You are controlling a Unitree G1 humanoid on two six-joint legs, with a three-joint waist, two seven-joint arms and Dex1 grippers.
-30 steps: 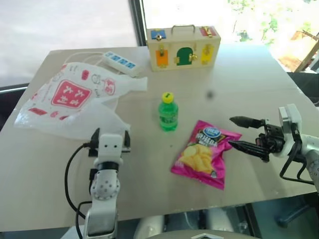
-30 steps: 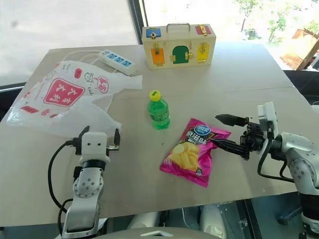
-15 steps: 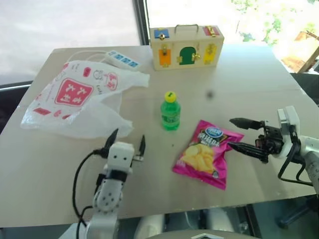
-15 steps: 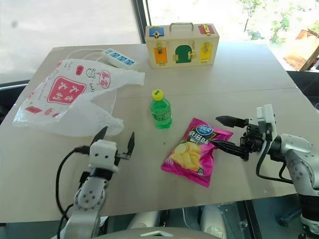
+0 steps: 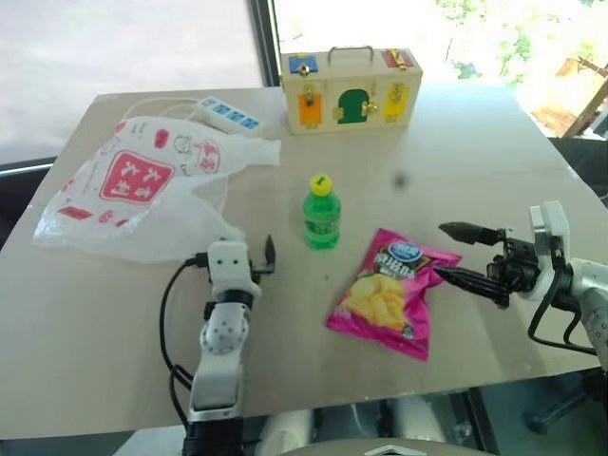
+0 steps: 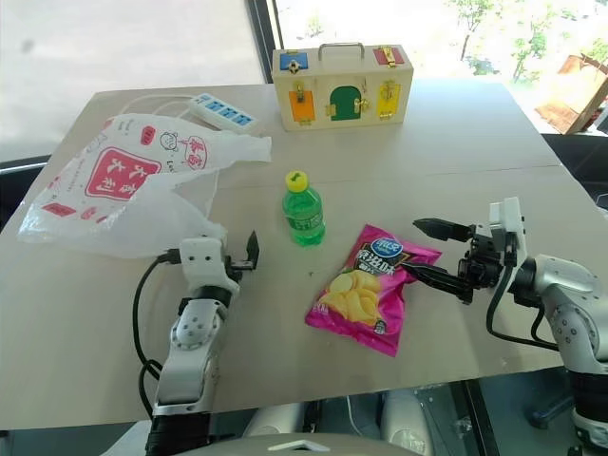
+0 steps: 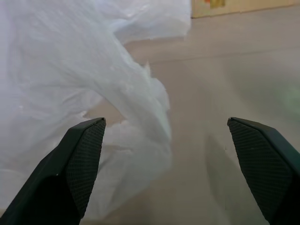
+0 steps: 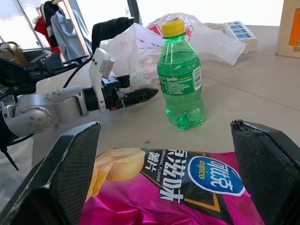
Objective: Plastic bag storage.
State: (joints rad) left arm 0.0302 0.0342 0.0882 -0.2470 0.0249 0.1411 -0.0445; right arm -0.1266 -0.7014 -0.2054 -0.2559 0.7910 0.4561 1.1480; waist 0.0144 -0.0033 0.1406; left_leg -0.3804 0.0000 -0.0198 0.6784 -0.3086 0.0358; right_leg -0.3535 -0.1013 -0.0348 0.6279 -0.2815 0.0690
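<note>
Nearest to us, in front of the green soda bottle (image 5: 321,213) that stands mid-table, our left gripper (image 5: 237,261) sits low over the table (image 5: 95,323) with its fingers (image 7: 84,154) spread and nothing between them; the near lobe of the plastic bag (image 5: 133,190) lies just ahead of the left one. To the right of the bottle our right gripper (image 5: 454,253) hangs with its fingers wide apart and empty, their tips at the edge of the pink chip packet (image 5: 389,293).

Left of the bottle and a little beyond it, the plastic bag sprawls flat and crumpled, one handle loop stretching back toward the bottle's far side. We judge it nearly weightless, limp and slick: it will sag, slide on the smooth top and billow rather than keep shape. A flat layer would slip from our fingers, so we would pinch a bunched fold at the near lobe or gather a handle loop, where several layers stack.

Under the bottle the table is a pale, smooth board with little grip. Beyond the bottle stands a wooden latch box (image 5: 350,92) with a handle, and to its left a white power strip (image 5: 226,116) by the bag's far edge. Past these, bright windows and greenery close the room.
</note>
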